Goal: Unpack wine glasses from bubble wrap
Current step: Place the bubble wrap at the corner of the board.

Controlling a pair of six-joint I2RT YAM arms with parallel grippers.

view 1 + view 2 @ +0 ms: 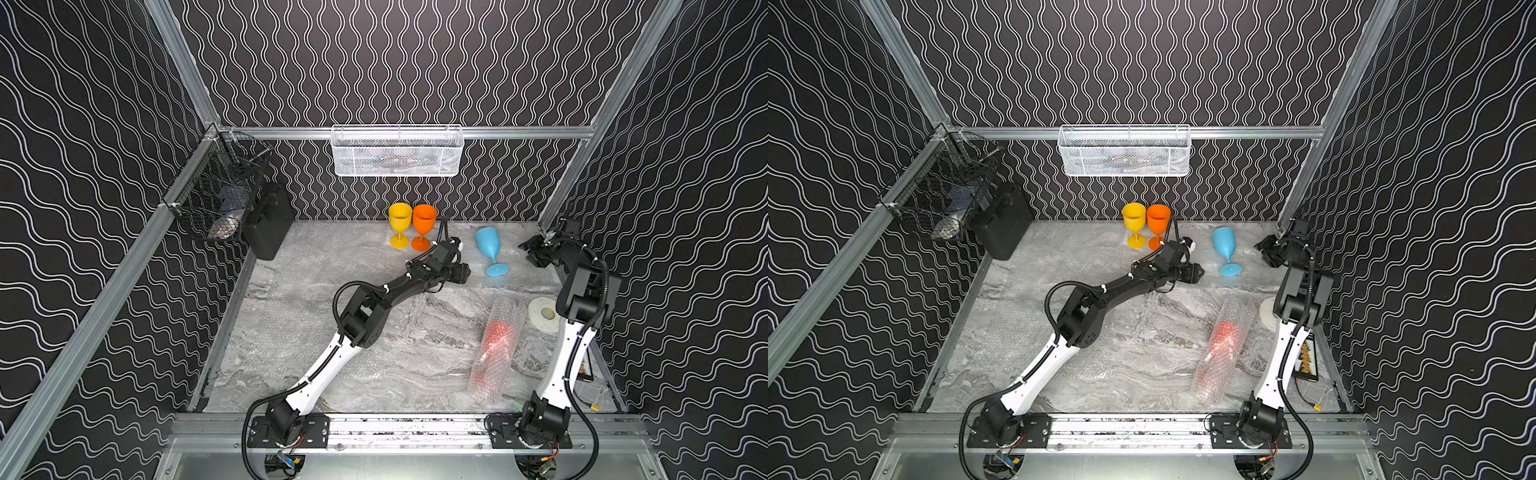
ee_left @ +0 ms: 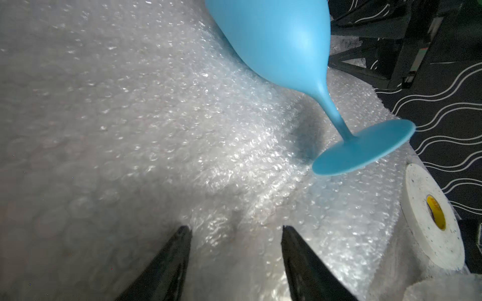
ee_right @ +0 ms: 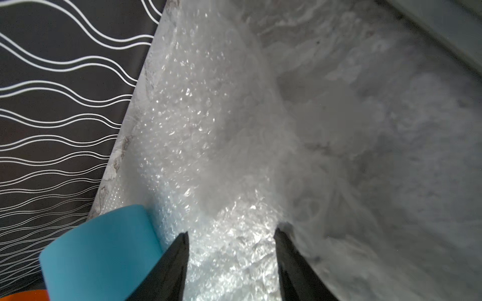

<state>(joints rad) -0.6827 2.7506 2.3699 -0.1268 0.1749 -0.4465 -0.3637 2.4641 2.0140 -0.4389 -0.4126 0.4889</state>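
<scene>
In both top views a yellow wine glass (image 1: 400,224) and an orange wine glass (image 1: 424,227) stand side by side at the back wall. A light blue wine glass (image 1: 490,249) (image 2: 281,44) lies on its side on a flat sheet of bubble wrap (image 2: 182,130), its foot toward the front, and neither gripper touches it. My left gripper (image 1: 463,274) (image 2: 236,229) is just left of it, open over the wrap. On the glass's right, my right gripper (image 1: 536,253) (image 3: 230,233) is open and holds nothing. Nearer the front right lies a bubble wrap tube (image 1: 494,345) with red showing through.
A white tape roll (image 1: 542,313) lies beside the right arm. A white mesh basket (image 1: 397,151) hangs on the back rail. A black wire basket (image 1: 216,195) and a black case (image 1: 268,226) fill the back left corner. More flat bubble wrap (image 1: 316,249) covers the marble table.
</scene>
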